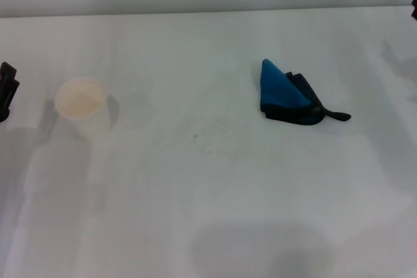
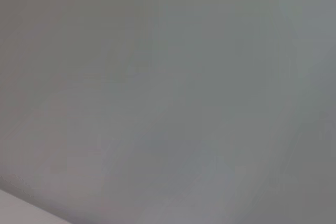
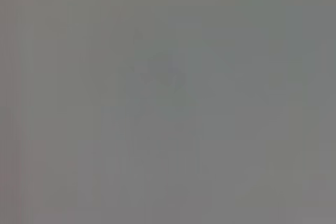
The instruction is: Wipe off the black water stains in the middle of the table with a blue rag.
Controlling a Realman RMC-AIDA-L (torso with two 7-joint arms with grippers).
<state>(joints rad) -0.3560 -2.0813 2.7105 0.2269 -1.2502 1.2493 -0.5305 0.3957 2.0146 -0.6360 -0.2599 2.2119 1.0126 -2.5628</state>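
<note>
Only a tiny dark speck [image 1: 195,136] marked the white matte table [image 1: 208,213] mid-surface; the crumpled blue rag [image 1: 287,94] lay right of it, well apart from my left gripper [image 1: 6,90] and right gripper [image 1: 414,6] at the edges, their openings unreadable.

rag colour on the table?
The rag is bright blue with dark, near-black folds along its lower edge. Best seen in the head view.

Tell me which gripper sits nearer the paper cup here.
Left. The left gripper shows at the table's left edge, just beside the paper cup. The right gripper barely shows at the far right corner, beyond the blue rag.
</note>
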